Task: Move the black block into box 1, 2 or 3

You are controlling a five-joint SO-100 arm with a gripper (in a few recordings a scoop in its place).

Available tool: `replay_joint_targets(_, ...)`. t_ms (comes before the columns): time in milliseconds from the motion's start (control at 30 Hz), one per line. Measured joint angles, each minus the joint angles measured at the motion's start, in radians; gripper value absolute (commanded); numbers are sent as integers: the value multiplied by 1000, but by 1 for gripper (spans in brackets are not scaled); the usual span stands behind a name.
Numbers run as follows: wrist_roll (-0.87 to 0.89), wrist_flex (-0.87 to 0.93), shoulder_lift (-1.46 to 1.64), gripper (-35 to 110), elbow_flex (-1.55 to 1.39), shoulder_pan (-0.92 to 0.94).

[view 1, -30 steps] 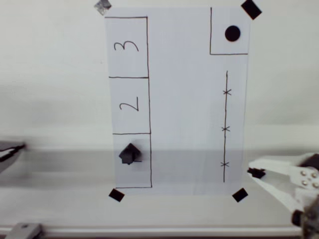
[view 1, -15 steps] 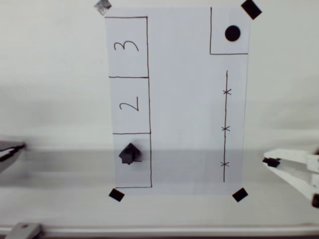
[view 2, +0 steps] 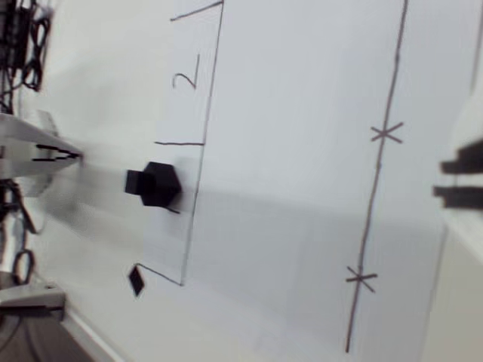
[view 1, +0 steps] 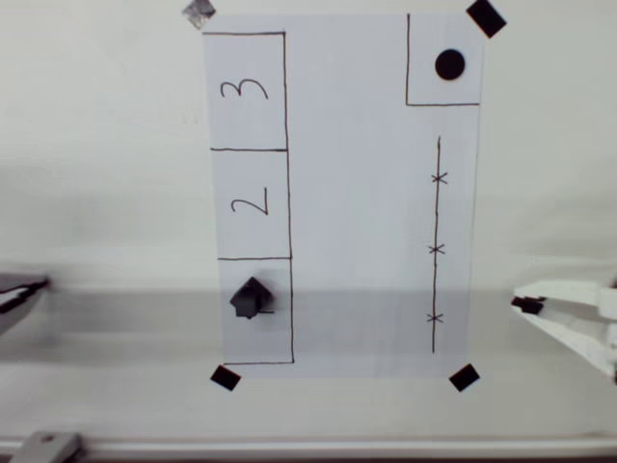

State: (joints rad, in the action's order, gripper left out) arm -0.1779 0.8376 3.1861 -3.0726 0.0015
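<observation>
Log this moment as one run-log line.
black block: resting inside box 1 | end effector: closed, empty, off paper's right edge | task: placed

Bare paper (view 1: 357, 222) around black block (view 1: 250, 298)

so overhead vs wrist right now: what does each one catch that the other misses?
Overhead alone: box 3, the dot outline and the corner tape squares of the whole sheet, plus the gripper at the right edge, clear of the paper. Wrist alone: cables at the upper left and a close side look at the block. Both: the black block sitting in box 1, box 2 and the crossed line.
</observation>
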Motion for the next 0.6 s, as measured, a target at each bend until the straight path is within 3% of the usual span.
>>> replay_joint_targets(300, -31, 26, 29, 0, -23, 0)
replay_joint_targets(600, -5, 221, 29, 0, -23, 15)
